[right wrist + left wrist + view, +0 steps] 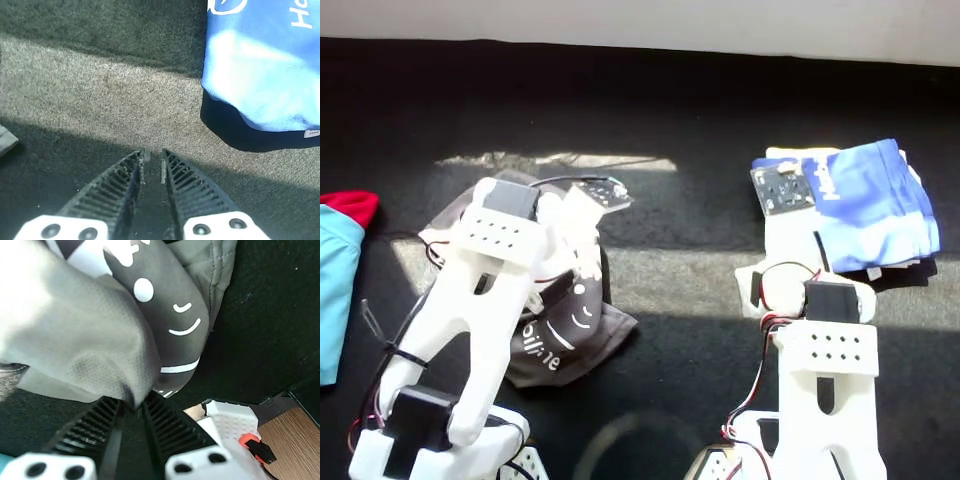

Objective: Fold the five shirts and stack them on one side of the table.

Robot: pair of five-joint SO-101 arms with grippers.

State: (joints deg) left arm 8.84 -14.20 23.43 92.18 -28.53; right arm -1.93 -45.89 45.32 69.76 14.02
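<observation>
High view: the table (690,120) lies under dark cloth, part in sun, part in shadow. On my right side is the stack (860,215) of folded shirts, with the blue shirt (875,200) uppermost and pale cloth showing under its edge. I cannot count how many lie in it. Under my left arm is the grey shirt (570,335), rumpled, print partly up, not folded. At the far left edge is a cyan shirt (335,290) with a red shirt (350,205) just beyond it, both well apart from the stack.

My left pincer (132,402) is pinching a fold of the grey shirt at the tips. The cloth billows away from the jaws, so part of it seems raised off the table. My right pincer (152,155) is pressed almost together on nothing, over bare cloth just beside the stack. It is near the blue shirt's corner but not touching it.

Step, as I judge it: the grey shirt's fold is in hand but early, with no clean edge yet. The task looks roughly half done, with a stack on the right, the grey shirt in grip and two shirts lying unfolded.

Next move calls for:
- Carry the pinched edge across the shirt's body and lay it flat without dragging the whole garment.
- One pincer alone will likely bunch it, so my right pincer should come over to pin or take the opposite edge.
- The cloth is thin and the grip sits near the very tips, so it may slip out.
</observation>
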